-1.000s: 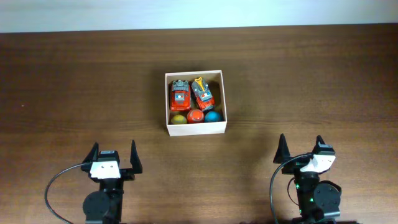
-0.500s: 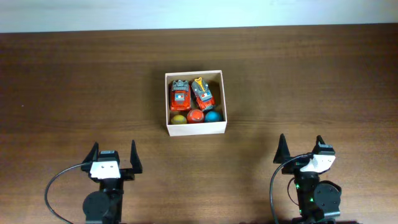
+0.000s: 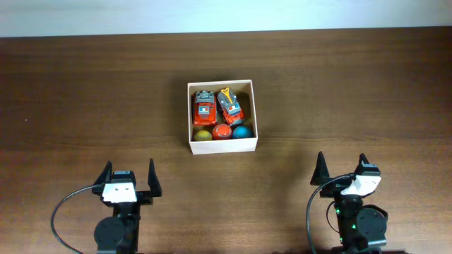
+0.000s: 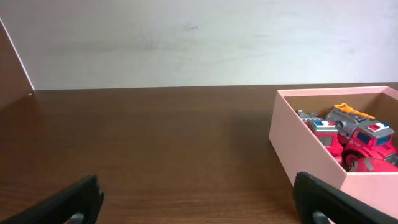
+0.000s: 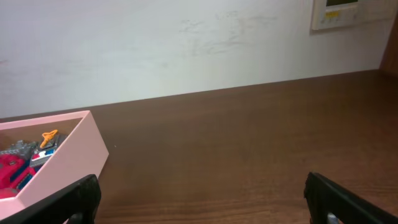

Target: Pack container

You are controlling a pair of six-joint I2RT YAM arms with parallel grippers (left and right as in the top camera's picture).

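Nothing has moved on your dark wooden table [image 3: 85, 92] over the last second, and that stillness is the news. The container [image 3: 222, 146], a cream-white cardboard box, sits where it was, just toward 12 o'clock from the table's middle in the overhead view.

Your left arm [image 3: 120, 194] is parked at 7 o'clock from the box and your right arm [image 3: 357, 189] at 5 o'clock. Both are well apart from it. The left jaws and the right jaws stand wide apart and hold nothing.

Inside the box, two red toy trucks [image 3: 205, 108] [image 3: 230, 106] lie side by side on the 12 o'clock half. Along the 6 o'clock wall runs a row of three balls: a yellow ball [image 3: 203, 135], an orange ball [image 3: 222, 132] and a blue ball [image 3: 241, 131].

No loose toy shows on the table in any view. With both arms idle and pulled back, the packing looks finished, or at least paused with nothing left in sight to load.
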